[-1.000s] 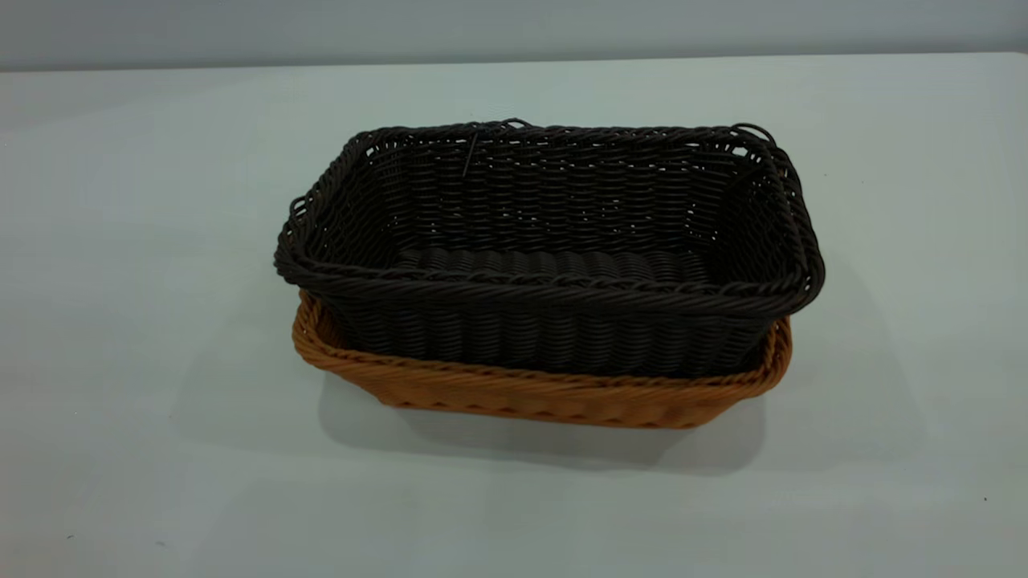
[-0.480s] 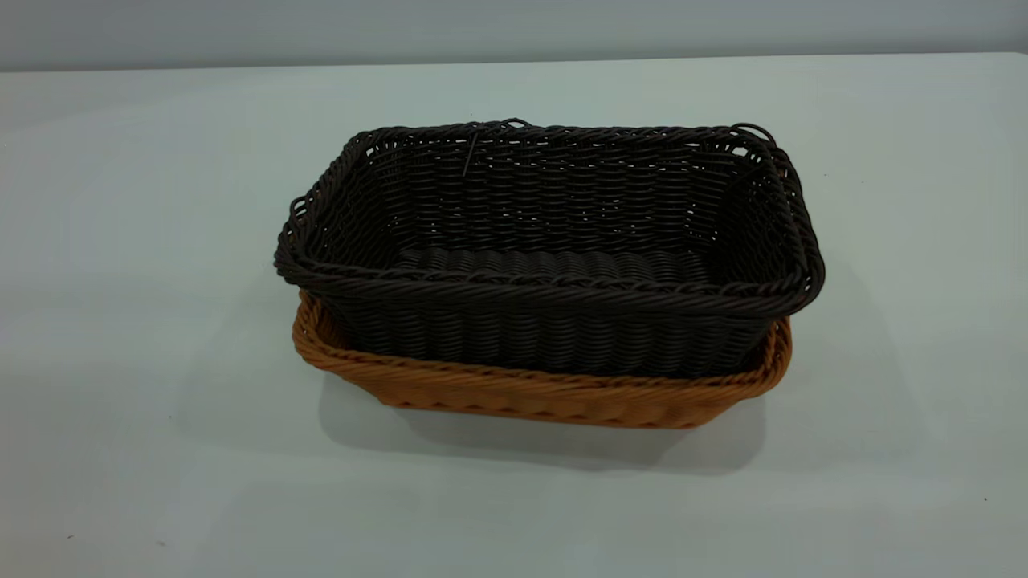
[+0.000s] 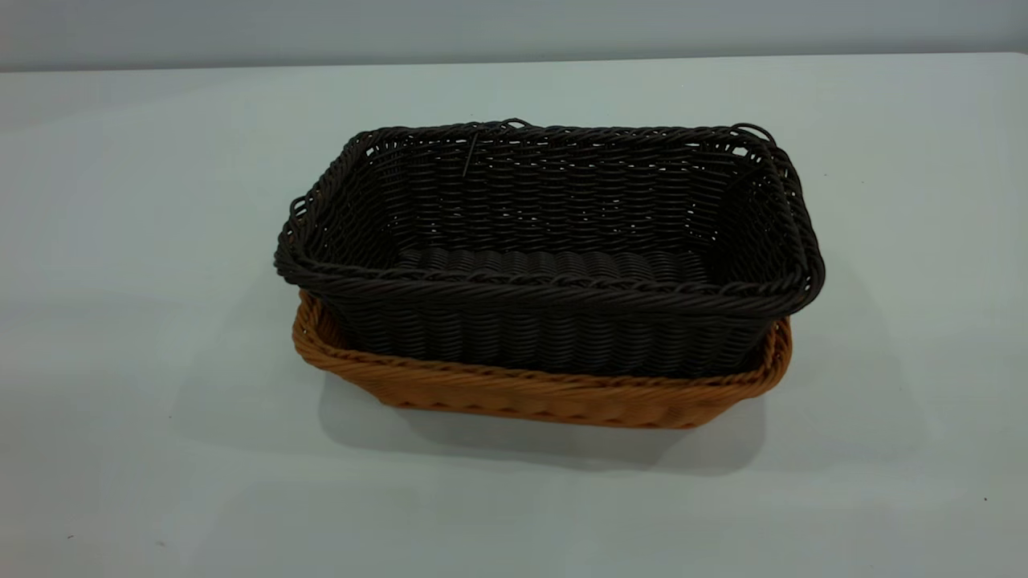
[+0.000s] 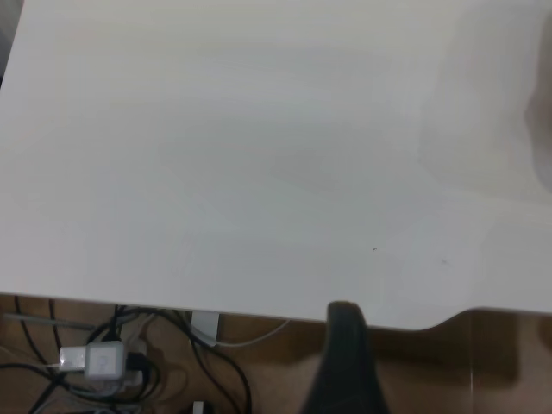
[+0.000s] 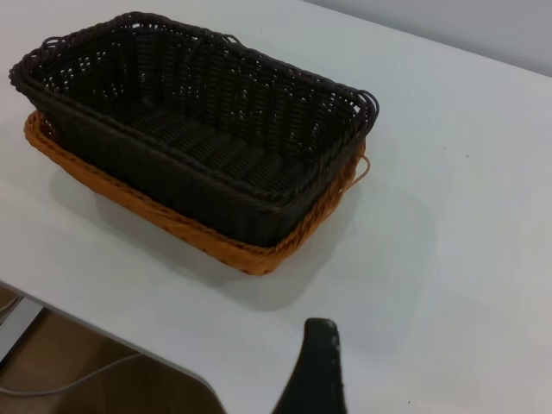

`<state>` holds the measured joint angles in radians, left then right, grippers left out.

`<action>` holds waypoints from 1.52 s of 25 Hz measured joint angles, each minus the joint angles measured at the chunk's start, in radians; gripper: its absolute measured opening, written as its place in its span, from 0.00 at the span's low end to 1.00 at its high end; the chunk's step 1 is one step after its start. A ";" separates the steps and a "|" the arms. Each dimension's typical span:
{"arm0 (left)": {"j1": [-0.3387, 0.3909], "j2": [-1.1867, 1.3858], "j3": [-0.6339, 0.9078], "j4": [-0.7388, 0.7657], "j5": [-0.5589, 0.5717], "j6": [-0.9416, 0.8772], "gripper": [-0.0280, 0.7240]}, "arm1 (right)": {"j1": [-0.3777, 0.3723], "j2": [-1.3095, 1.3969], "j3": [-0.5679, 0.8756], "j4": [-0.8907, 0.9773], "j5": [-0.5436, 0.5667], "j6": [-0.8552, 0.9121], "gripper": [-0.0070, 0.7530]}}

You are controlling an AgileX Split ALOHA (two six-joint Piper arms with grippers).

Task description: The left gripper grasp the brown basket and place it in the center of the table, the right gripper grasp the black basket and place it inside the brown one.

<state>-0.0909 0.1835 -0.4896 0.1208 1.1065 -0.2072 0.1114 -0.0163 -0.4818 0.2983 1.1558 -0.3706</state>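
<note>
Black basket [image 3: 554,241] nested in brown basket [image 3: 554,397], mid-table [image 3: 128,241]. Left gripper [image 4: 345,362], right gripper [image 5: 317,366] withdrawn at table edge; finger state cannot be told.

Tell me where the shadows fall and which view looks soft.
Exterior view: the stacked black basket and brown basket cast a soft shadow forward onto the table. Right wrist view: shadow beneath the baskets' near side. Left wrist view: softest, with a blurred dark finger.
</note>
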 joint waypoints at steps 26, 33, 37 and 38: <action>0.058 -0.203 0.001 -0.025 0.002 0.074 0.73 | 0.000 0.000 0.000 0.000 0.000 0.001 0.79; 0.058 -0.203 0.001 -0.059 0.002 0.125 0.73 | 0.000 0.000 0.000 0.000 0.000 0.001 0.79; 0.058 -0.203 0.001 -0.059 0.002 0.130 0.73 | 0.000 0.000 0.000 0.000 0.000 0.002 0.79; 0.058 -0.203 0.001 -0.059 0.002 0.130 0.73 | 0.000 0.000 0.000 0.000 0.000 0.002 0.79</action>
<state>-0.0327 -0.0191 -0.4888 0.0619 1.1081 -0.0768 0.1114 -0.0163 -0.4818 0.2983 1.1558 -0.3690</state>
